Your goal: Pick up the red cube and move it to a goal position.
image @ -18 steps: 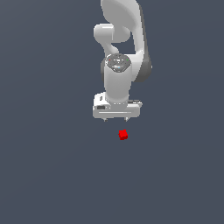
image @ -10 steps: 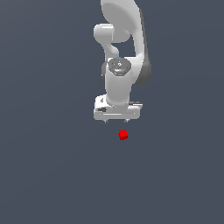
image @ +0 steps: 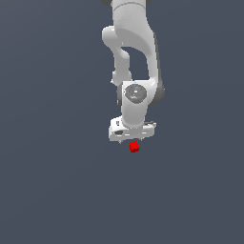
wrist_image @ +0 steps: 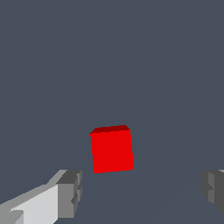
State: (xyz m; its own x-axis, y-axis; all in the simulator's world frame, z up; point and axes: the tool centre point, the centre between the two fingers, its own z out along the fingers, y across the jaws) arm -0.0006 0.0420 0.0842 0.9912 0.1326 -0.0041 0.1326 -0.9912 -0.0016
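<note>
The red cube [image: 134, 147] is tiny and lies on the dark grey floor [image: 57, 190]. My white gripper [image: 132, 141] hangs just above it, pointing down, and its hand hides none of the cube in the exterior view. In the wrist view the red cube [wrist_image: 111, 148] sits ahead of the gap between my two grey fingertips [wrist_image: 70, 192], closer to one of them. The gripper [wrist_image: 141, 190] is open wide and touches nothing.
The white arm [image: 136, 57] rises above the gripper in the exterior view. Only the plain dark grey floor [wrist_image: 109, 52] surrounds the cube. No goal marker shows.
The gripper has come down towards the red cube, closing most of the gap above it. The cube has not moved. The fingers stay open.
</note>
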